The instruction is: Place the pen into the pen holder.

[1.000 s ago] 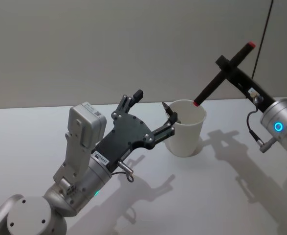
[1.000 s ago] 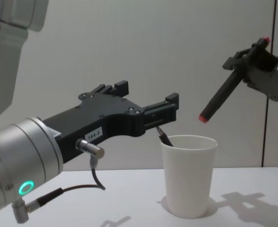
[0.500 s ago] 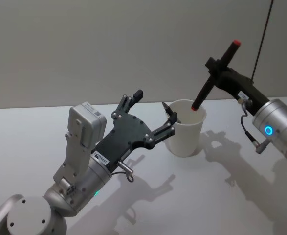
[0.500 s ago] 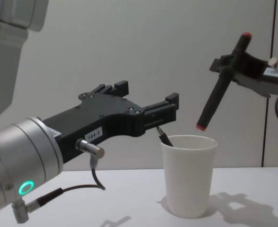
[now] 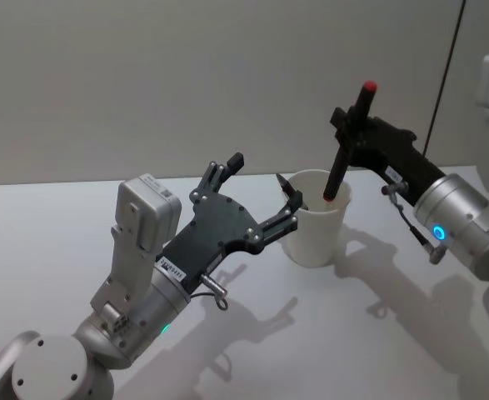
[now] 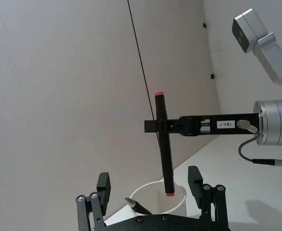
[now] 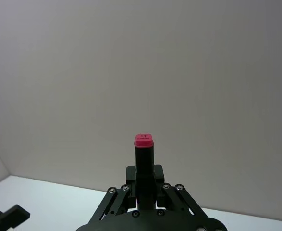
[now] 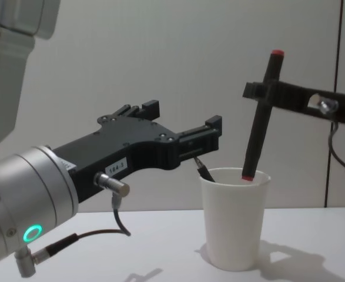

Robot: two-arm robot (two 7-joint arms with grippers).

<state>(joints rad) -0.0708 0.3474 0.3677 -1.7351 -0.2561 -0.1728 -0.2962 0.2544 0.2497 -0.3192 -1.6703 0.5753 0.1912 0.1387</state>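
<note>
Right gripper [image 6: 156,126] holds pen [image 6: 163,144] over pen holder [image 6: 177,208].

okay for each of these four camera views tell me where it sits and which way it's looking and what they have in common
Head: high, looking down at the pen holder; both arms show.
Chest: low, side-on across the table; left end effector large.
Left wrist: looks past its fingers at the pen held by the right end effector.
Right wrist: looks along its end effector at the wall.
Head, chest and left wrist share cup and pen.

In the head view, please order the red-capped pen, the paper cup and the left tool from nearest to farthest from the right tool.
1. Red-capped pen: clamped in the right tool.
2. Paper cup: just below it.
3. Left tool: open, on the cup's left side.
</note>
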